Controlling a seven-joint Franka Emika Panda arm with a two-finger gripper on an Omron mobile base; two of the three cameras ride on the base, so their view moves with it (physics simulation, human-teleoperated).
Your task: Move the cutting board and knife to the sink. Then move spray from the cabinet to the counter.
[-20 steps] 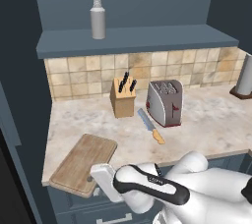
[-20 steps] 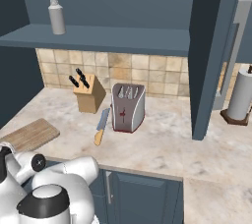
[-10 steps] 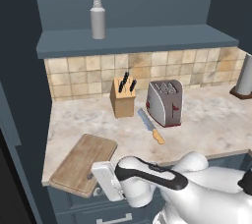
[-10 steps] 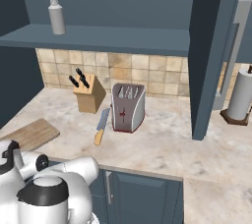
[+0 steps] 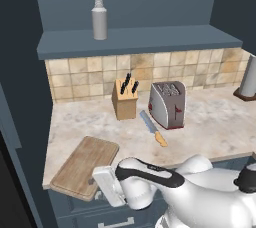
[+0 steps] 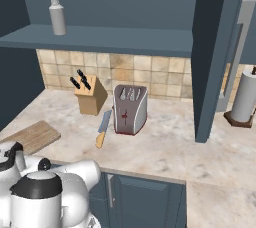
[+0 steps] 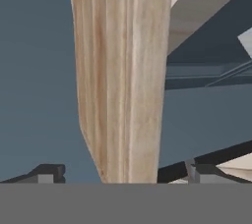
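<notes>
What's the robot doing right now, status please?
Jaws open, straddling the cutting board edge at the counter front. Knife beside the toaster, spray on the shelf. Nothing blocking.

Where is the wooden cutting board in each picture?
Left base view: the cutting board lies at lower left, on the counter's front corner.
Right base view: it sits at the far left edge.
Hand view: it runs as a tall wooden strip up the middle.
Shared landmark: the knife block, behind the board in both base views.
</notes>
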